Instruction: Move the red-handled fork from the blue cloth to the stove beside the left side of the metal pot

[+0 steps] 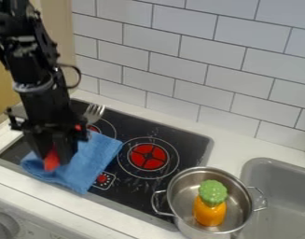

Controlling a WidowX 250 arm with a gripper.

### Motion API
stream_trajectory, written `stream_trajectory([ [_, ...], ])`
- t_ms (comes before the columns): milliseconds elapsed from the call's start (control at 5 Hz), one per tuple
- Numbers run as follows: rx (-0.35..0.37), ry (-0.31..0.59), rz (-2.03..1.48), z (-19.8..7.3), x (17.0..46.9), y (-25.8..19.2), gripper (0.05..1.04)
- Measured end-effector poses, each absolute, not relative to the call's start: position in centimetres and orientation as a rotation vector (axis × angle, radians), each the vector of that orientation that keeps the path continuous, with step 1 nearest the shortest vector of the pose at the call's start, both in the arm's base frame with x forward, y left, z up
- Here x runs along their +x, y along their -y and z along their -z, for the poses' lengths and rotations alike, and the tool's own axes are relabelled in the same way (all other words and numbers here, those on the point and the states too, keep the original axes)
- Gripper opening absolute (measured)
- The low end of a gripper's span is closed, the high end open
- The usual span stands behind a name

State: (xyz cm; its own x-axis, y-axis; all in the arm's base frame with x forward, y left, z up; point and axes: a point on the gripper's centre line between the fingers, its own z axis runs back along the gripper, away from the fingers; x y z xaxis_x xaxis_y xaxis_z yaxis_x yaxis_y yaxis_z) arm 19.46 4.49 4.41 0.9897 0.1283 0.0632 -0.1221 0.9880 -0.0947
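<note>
The fingers (66, 148) are closed on the red-handled fork (94, 112) over the blue cloth (91, 159)

Blue cloth (91, 161), apparently red object (51, 160), black stovetop (155, 132), green-and-orange toy (210, 212), grey-lined white tiles (181, 68).

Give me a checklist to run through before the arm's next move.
1. Pincer over the blue cloth: ok.
2. Red piece at the pincer firmly gripped: cannot tell.
3. Fork tines uncovered: ok.
4. Cooktop free of cloth: not ok, the cloth lies over its left part.
5. Metal pot uncovered: ok.
6. Green-topped orange toy inside the pot: ok.
</note>
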Motion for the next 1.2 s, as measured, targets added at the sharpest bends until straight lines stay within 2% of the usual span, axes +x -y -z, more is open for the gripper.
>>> stream_trajectory([
  [400, -0.099, 0.123, -0.134, -6.2, 20.5, -4.2, 0.392],
  [1000, -0.154, 0.169, -0.005, -7.1, 23.3, 1.9, 0.385],
  [1200, -0.140, 0.152, 0.006, -6.3, 24.0, 3.9, 0.385],
])
